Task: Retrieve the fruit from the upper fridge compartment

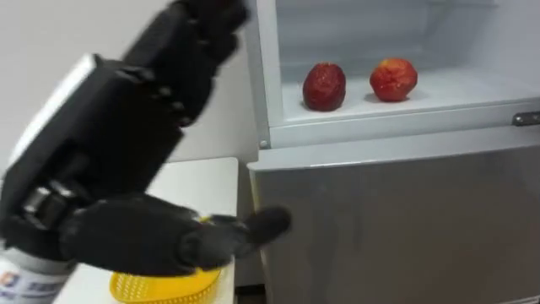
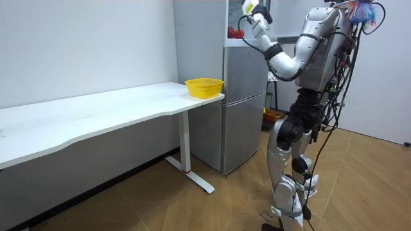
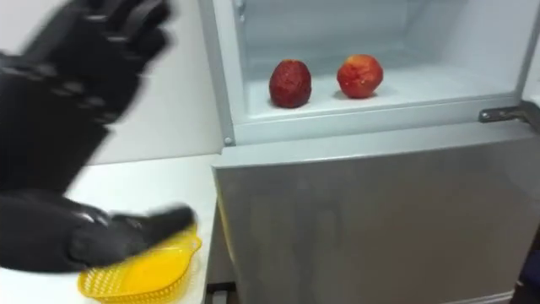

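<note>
The upper fridge compartment stands open, and two red fruits rest on its white shelf (image 1: pixel 456 87): a dark red one (image 1: pixel 324 86) on the left and a brighter red-orange one (image 1: pixel 393 78) to its right. My left hand (image 1: pixel 110 143) is raised close to the camera, left of the compartment's frame and apart from both fruits. It is open, holding nothing, with its fingers pointing up and its thumb (image 1: pixel 245 232) sticking out to the right. In the room view I stand facing the fridge (image 2: pixel 244 109) with this hand (image 2: pixel 257 19) lifted at the upper compartment's height.
The grey lower fridge door (image 1: pixel 396 228) is closed below the shelf. A yellow mesh basket (image 1: pixel 169 287) sits on the end of the white table (image 1: pixel 202 181), just left of the fridge and below my hand. A door hinge (image 1: pixel 525 118) shows at the right edge.
</note>
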Controlling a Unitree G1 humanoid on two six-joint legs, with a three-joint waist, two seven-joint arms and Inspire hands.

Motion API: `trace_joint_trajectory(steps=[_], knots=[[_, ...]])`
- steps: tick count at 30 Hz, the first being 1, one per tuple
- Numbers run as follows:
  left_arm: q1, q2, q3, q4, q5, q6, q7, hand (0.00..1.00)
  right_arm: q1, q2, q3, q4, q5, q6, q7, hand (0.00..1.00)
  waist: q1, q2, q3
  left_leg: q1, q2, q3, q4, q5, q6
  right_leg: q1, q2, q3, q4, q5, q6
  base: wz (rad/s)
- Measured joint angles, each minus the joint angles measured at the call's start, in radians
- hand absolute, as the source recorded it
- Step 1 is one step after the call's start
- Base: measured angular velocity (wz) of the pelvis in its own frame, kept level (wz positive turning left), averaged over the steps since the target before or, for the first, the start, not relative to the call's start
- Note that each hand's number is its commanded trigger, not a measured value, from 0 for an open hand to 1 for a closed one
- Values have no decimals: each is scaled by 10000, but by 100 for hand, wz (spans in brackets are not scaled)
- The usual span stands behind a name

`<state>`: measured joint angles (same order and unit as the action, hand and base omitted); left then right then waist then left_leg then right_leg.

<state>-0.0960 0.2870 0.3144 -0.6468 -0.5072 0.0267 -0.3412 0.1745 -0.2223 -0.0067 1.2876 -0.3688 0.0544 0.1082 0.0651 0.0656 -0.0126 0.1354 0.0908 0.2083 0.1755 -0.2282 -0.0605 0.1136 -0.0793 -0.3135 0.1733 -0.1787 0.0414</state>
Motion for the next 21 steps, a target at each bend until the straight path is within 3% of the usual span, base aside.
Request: trace_joint_trajectory(steps=[3, 5, 7, 11, 12, 14, 17, 21], knots=[[517, 2, 1066, 31, 173, -189, 894, 0, 371, 47, -524, -46, -8, 12, -23, 0, 202, -66, 41, 117, -27, -101, 4, 0, 0, 145, -44, -177, -2, -80, 32, 17], [1065, -7, 1768, 103, 326, -503, 1678, 0, 507, 81, -753, -96, -1, 17, -55, 0, 300, -122, 73, 113, -40, -203, 7, 0, 0, 181, -77, -267, 104, -164, 32, 12], [1404, -30, 2048, 120, 302, -556, 2235, 0, 550, 140, -752, -173, 9, -2, -88, 0, 402, -196, 121, 114, -36, -205, 21, 0, 0, 256, -87, -350, 139, -208, 24, 15], [2074, -74, 2388, 302, 415, -843, 3357, 0, 554, 152, -768, -504, -383, 23, -102, 0, 532, -171, 133, 38, -33, -210, 108, 0, -1, 271, -107, -530, 105, -249, 33, 14], [2191, -76, 2394, 480, 443, -957, 3525, 0, 540, 139, -769, -583, -440, 22, -115, 0, 542, -290, 136, 46, -36, -208, 121, 0, -1, 276, -113, -543, 109, -253, 34, 5], [2512, -119, 2421, 1101, 466, -1023, 4154, 0, 546, 109, -768, -997, -498, 35, -148, 0, 583, -140, 128, 90, -41, -208, 119, -1, -1, 303, -125, -567, 128, -273, 35, 0], [3299, -523, 2504, 2283, 489, -1010, 5384, 0, 632, 129, -750, -1470, -292, 27, -223, 0, 704, -32, 102, 119, -42, -197, 118, -1, -1, 263, -115, -464, 127, -274, 34, -7], [3624, -834, 2646, 3671, 503, -1022, 6693, 0, 727, 151, -741, -1578, -299, 127, -212, 0, 826, -77, 89, 102, -50, -197, 72, 0, -1, 206, -119, -453, 146, -302, 31, -3]])
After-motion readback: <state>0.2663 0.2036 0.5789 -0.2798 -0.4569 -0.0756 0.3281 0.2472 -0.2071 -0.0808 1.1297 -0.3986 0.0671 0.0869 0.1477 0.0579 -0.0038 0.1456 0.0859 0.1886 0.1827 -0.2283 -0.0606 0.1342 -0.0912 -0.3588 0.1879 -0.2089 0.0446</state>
